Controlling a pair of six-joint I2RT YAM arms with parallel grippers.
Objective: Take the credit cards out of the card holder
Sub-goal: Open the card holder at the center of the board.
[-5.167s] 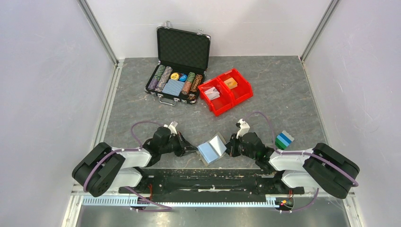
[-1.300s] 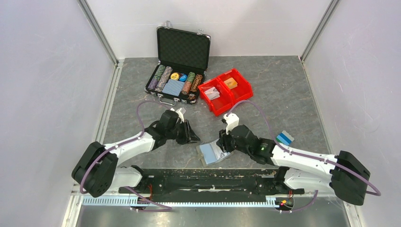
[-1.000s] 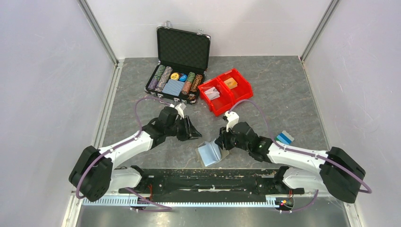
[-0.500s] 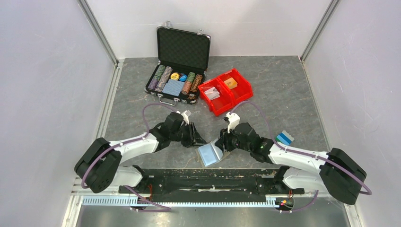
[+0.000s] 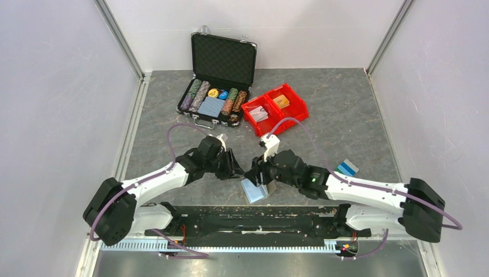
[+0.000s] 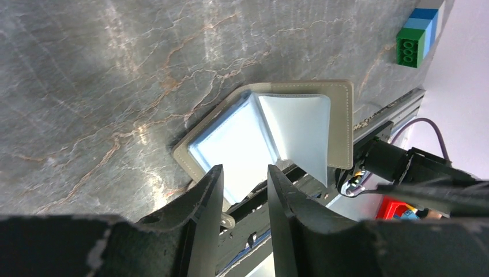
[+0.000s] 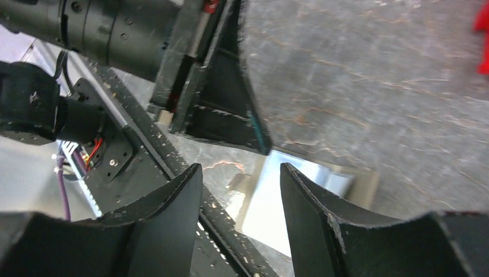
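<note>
No cards out yet, it seems: grey folding card holder (image 6: 300, 124) with pale-blue lining lies open at near edge of counter (image 6: 115, 69); left gripper (image 6: 243, 173) beside it, right gripper (image 7: 241, 170) above it, both parted, holding nothing.

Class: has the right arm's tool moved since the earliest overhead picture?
Yes. The black right tool moved left, from below the red plastic bins' middle toward their left end.

Overhead camera looks down; both wrist cameras closely share the card holder (image 6: 277, 130).
</note>
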